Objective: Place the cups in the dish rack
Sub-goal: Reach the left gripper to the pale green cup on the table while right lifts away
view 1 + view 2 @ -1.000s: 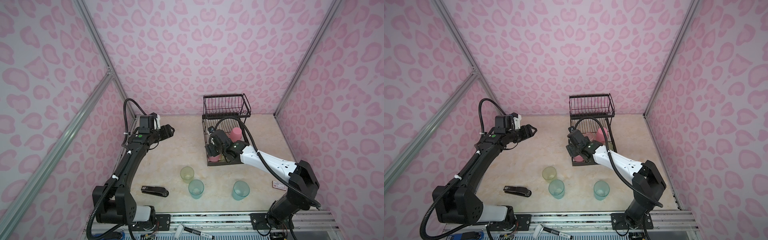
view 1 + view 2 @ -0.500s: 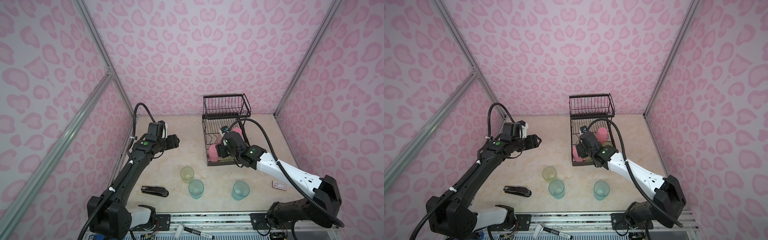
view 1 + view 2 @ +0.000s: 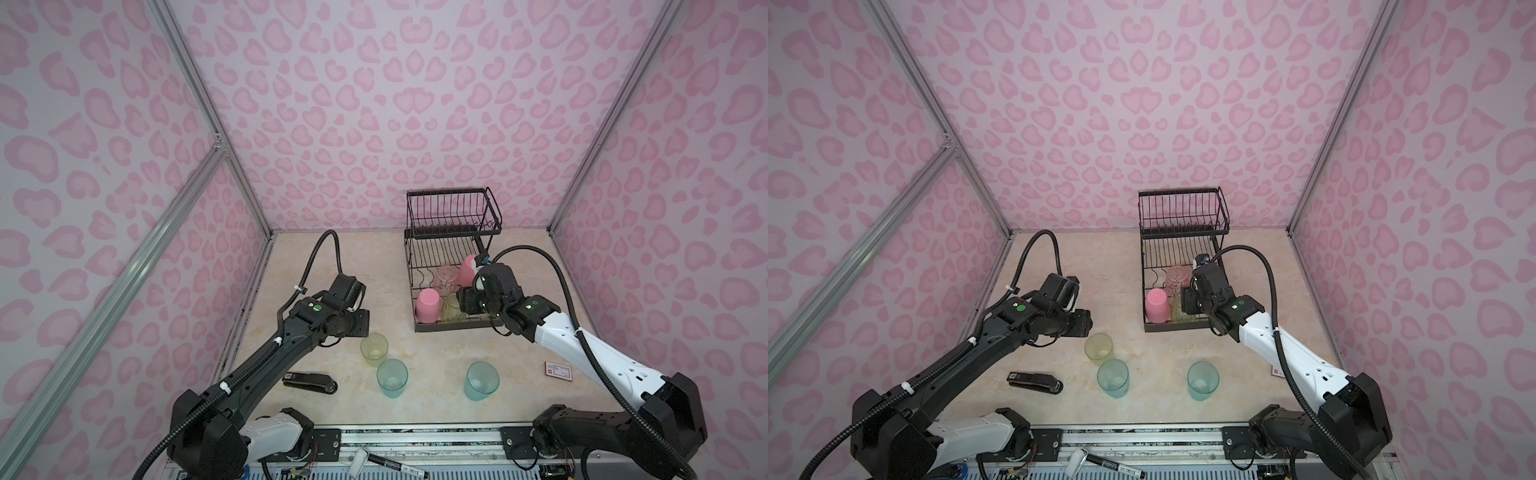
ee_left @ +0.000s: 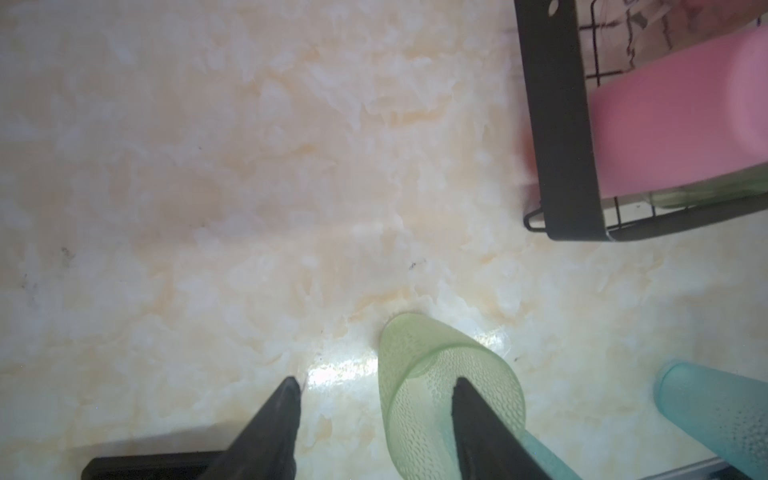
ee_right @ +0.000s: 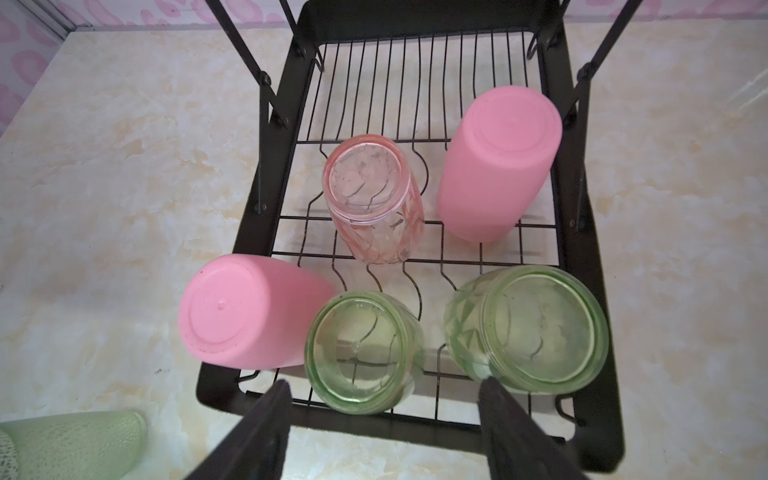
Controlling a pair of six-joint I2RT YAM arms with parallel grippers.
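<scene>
Checking L side first: left gripper (image 4: 376, 380) jaws spread, nothing pinched, hovering over the yellow-green cup (image 4: 436, 374). Cup stands upright on the tabletop (image 4: 208, 166), mouth up, long axis vertical. It sits off-centre: one finger lines up over it, not both astride. I judge a sideways shift is req'd before closing. Right gripper (image 5: 385, 382) is farther off, jaws spread, empty, above the dish rack (image 5: 582, 270) lower tier, five cups (image 5: 365, 349) inverted inside. Two teal cups (image 3: 392, 377) wait on the table.

Top views look down from high front; close wrist views both catch the dish rack (image 5: 272, 166).
</scene>
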